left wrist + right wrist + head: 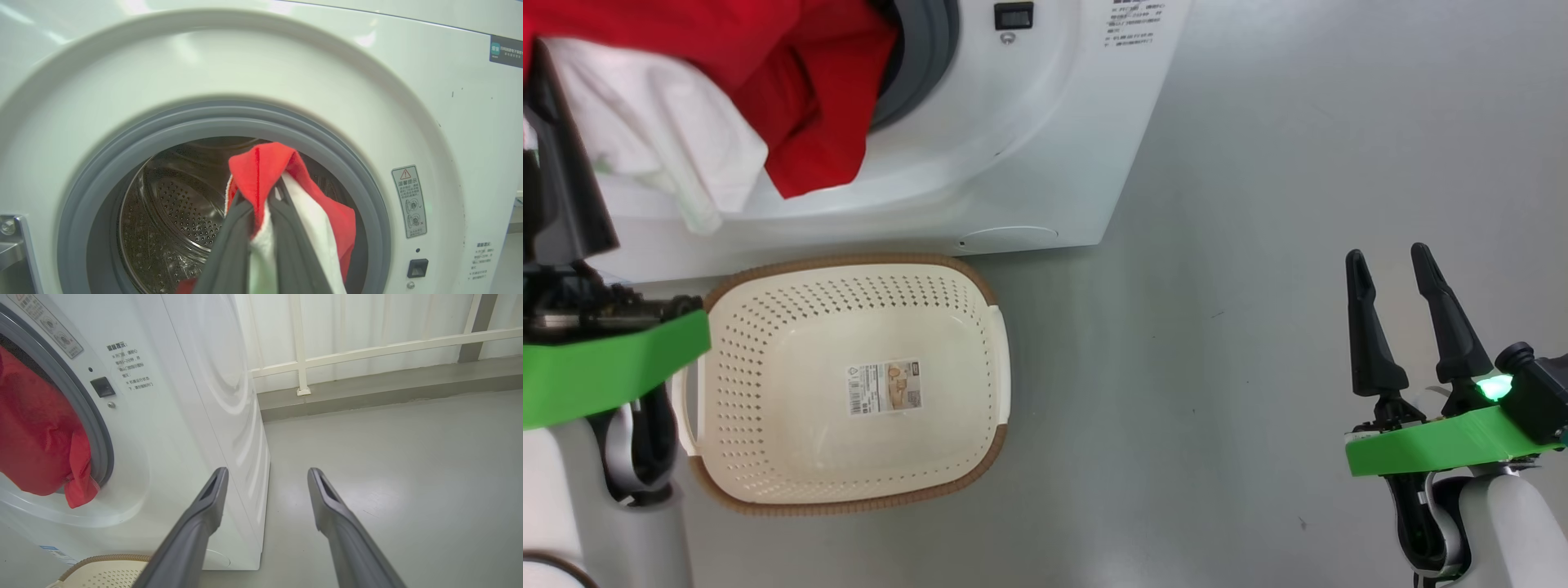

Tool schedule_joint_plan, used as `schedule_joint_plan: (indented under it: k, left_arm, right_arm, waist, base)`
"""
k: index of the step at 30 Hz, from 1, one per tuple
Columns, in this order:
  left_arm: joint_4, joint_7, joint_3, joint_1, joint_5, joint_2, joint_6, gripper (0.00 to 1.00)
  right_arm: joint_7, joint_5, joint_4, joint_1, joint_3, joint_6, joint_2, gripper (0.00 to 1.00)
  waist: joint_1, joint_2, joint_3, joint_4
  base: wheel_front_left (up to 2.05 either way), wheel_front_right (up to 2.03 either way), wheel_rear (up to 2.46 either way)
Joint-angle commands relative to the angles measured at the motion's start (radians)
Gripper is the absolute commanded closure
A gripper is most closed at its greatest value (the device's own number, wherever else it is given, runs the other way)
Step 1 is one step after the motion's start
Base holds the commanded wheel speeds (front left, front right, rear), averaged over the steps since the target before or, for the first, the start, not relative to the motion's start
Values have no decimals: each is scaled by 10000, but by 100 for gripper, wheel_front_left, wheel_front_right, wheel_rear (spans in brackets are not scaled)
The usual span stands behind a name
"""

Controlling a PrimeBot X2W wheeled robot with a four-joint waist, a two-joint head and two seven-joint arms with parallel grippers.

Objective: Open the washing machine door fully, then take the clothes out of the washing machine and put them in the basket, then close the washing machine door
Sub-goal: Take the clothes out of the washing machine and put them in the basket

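1. Left gripper (261, 195): the two dark fingers are pressed almost together and pinch a fold of the clothes (261, 163). Red fabric rises above the fingertips, and a white band runs down between and beside the fingers
2. Clothes: the pinched bundle is held in front of the round opening of the washing machine (388, 106), level with the grey gasket (98, 175). In the head view, red and white fabric drapes over the machine's white front at the upper left. In the right wrist view, a red fold hangs over the gasket's lower edge
3. Drum (179, 204): perforated steel, seen behind and to the left of the bundle. A scrap of red shows at the bottom of the left wrist view, beside the fingers
4. Basket (849, 263): upright on the grey floor (1241, 367), just in front of the machine's base and lower than the draped fabric. Whether its far rim touches the machine cannot be told. A paper label (886, 388) lies on its bottom
5. Right gripper (1387, 255): fingers spread wide, gripping nothing, over the floor well to the right of the basket. In the right wrist view its fingers frame the machine's front right corner, with a pale railing (367, 347) beyond
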Motion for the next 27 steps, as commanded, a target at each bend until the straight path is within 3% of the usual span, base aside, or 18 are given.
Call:
schedule_joint_plan:
  k: [1,14,27]
  left_arm:
    - [-214,-47,253,312,60,177,-39,100]
    - [2241,-47,87,1351,-128,129,-3,100]
    - [5227,-47,-563,862,-83,127,74,100]
  right_arm:
    - [-63,-68,-244,221,237,65,-9,0]
    - [-63,52,-310,16,255,65,-8,0]
    - [-63,72,-389,-410,293,65,-8,0]
  waist:
    - [0,0,33,8]
    - [0,0,579,-111]
    - [0,0,1319,-183]
  base:
    - [0,0,0]
    - [0,0,0]
    - [0,0,0]
